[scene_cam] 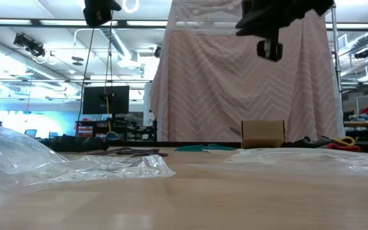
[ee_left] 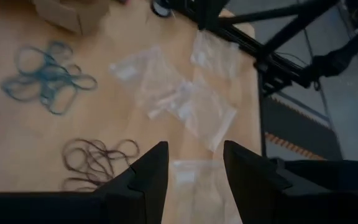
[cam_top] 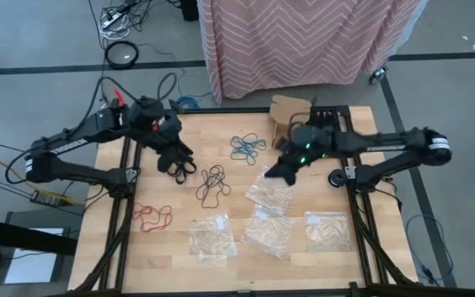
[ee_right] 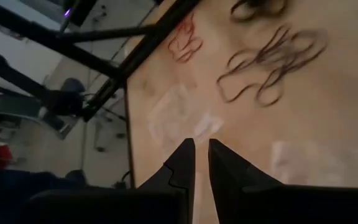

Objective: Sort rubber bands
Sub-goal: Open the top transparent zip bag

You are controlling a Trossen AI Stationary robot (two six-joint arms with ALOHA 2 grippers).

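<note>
From above, four clusters of rubber bands are seen apart on the tabletop (cam_top: 361, 256): the teal bands (cam_top: 246, 148) near 12 o'clock, the dark brown bands (cam_top: 213, 185) at the centre, the black bands (cam_top: 176, 162) toward 10 o'clock and the red bands (cam_top: 152, 217) at 8 o'clock. Four clear bags (cam_top: 268, 195) are spread from 4 to 6 o'clock. The left hand (cam_top: 171, 155) is held over the black bands with fingers parted, grasping nothing. The right hand (cam_top: 272, 172) is hung over the uppermost bag, nearly clenched; nothing is seen between its fingers. A slippery bag could be pinched through both layers, or dragged instead of opened.

In the low view, both hands are seen high above the tabletop, and crinkled bag film (scene_cam: 75, 167) is raised at 8 o'clock; a bag could be swept aside by a low pass.

In the left wrist view, the parted fingers (ee_left: 151, 174) are empty, with the brown bands (ee_left: 98, 160) and teal bands (ee_left: 47, 78) beyond. Tangled loops could be lifted together, so colours might be mixed.

In the right wrist view, the narrow finger gap (ee_right: 185, 162) is aimed at a bag (ee_right: 182, 118); thin film may be missed.
</note>
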